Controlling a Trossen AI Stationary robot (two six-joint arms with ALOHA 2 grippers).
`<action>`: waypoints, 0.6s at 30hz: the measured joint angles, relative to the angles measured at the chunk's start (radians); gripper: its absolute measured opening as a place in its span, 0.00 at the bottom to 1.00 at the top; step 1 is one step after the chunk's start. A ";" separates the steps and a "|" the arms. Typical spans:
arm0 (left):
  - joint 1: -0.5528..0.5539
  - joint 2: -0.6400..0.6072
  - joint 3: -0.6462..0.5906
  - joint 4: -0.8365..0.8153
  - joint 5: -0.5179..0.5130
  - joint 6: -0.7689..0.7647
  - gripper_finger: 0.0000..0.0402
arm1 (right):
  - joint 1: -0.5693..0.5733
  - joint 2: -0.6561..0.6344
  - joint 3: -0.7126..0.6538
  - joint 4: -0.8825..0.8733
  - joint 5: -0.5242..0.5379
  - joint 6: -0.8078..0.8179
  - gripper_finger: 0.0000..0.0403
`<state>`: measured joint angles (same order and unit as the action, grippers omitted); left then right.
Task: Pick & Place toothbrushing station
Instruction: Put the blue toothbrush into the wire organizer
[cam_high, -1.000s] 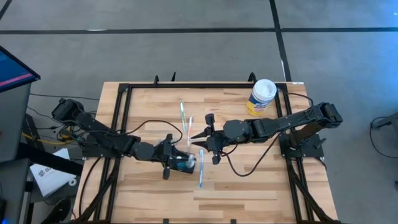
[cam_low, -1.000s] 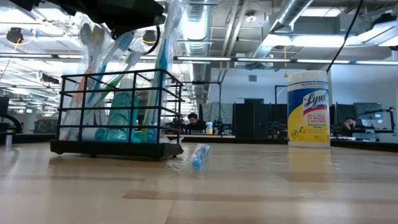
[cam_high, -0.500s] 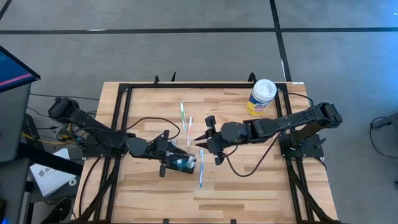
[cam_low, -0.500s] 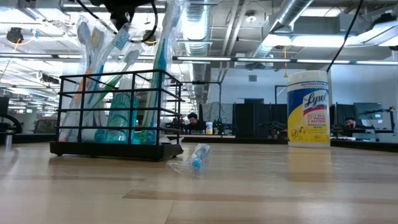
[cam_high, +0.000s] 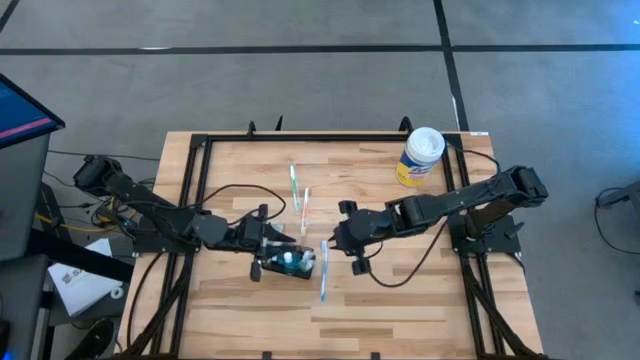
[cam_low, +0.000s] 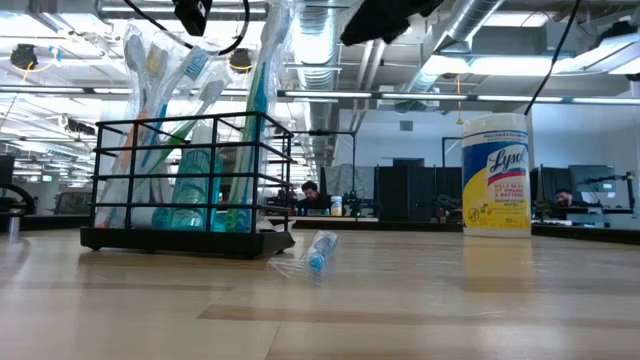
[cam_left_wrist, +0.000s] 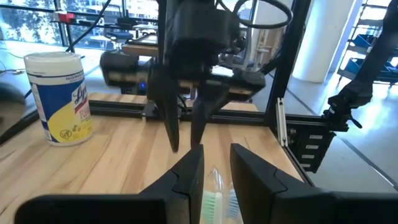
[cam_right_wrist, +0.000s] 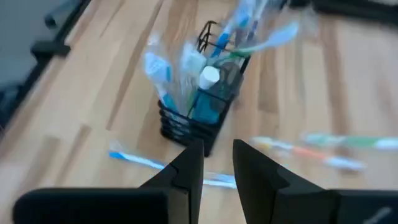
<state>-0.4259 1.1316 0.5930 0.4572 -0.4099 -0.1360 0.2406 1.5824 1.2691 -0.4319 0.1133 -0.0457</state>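
Low view: black wire-grid toothbrushing station (cam_low: 190, 185) holds plastic-wrapped toothbrushes (cam_low: 165, 90).

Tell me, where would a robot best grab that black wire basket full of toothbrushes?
Probably the black wire basket is best taken by its top rim at a short end, coming down from above. It stands upright; the packaged toothbrushes crowd the middle and stick up, so the bare end wires offer the clearest hold.
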 joint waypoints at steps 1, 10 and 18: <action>0.000 0.000 0.000 0.000 0.000 0.000 0.18 | -0.001 0.014 0.002 0.000 -0.011 0.046 0.19; 0.000 0.000 0.000 0.014 0.000 -0.002 0.18 | -0.009 0.145 -0.001 -0.066 -0.064 0.445 0.19; 0.000 0.000 0.000 0.018 0.000 -0.003 0.18 | -0.026 0.233 -0.001 -0.039 -0.064 0.684 0.17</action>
<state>-0.4255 1.1316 0.5930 0.4748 -0.4099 -0.1387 0.2150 1.8152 1.2685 -0.4711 0.0494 0.6385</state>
